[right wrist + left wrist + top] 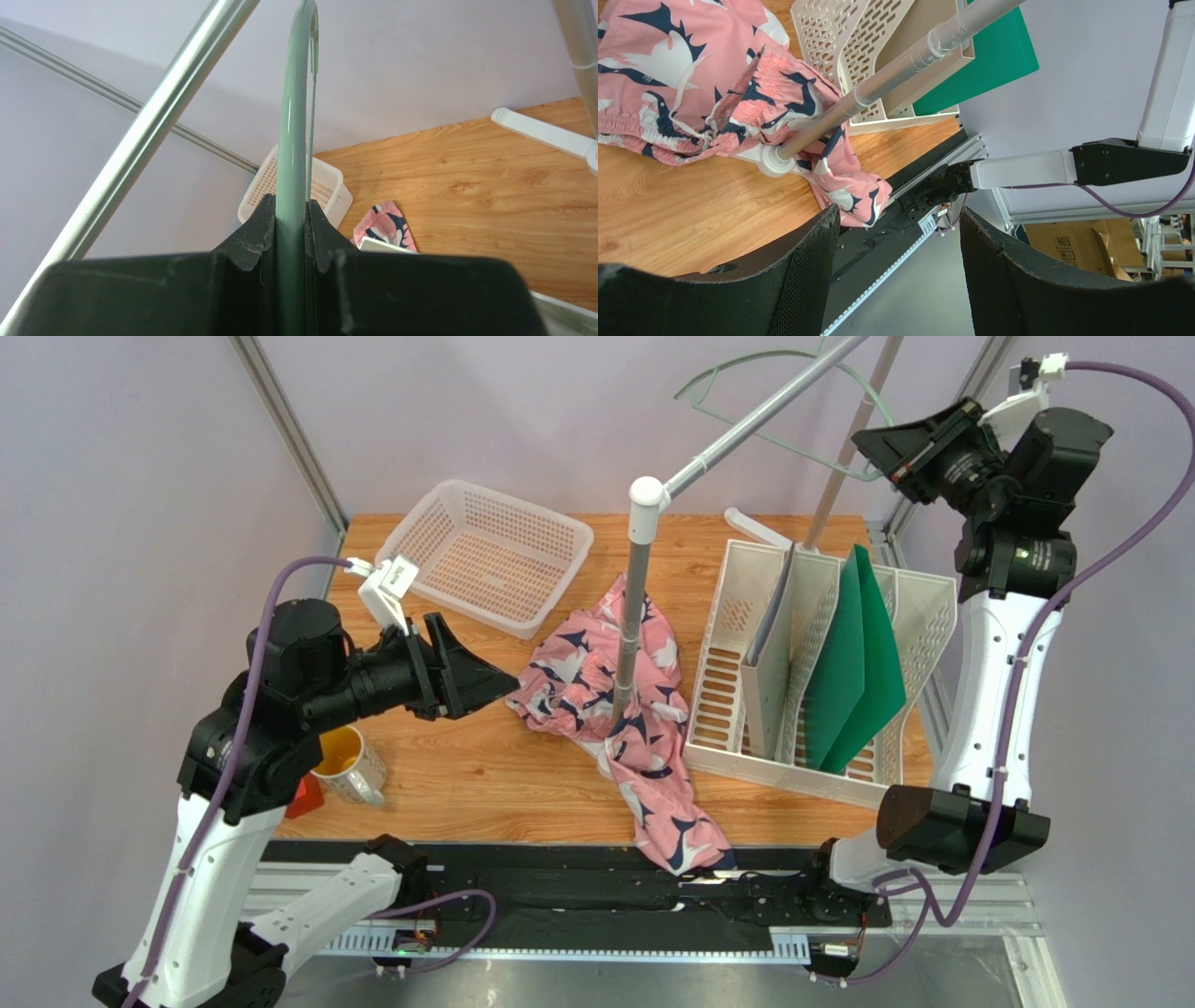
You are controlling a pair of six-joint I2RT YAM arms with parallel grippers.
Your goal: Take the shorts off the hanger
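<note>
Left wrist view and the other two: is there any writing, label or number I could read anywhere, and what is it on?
No word or number can be read in any view.
The cardboard boxes in the background of the left wrist view carry dark printed marks, too small and blurred to read.
The shorts show only a bird print, no lettering.
The hanger is plain.

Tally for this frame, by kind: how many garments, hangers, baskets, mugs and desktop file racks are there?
Garments: 1, the shorts
Hangers: 1, the hanger
Baskets: 1, white basket
Mugs: 1, mug
File racks: 1, file rack
Total: 5
</note>
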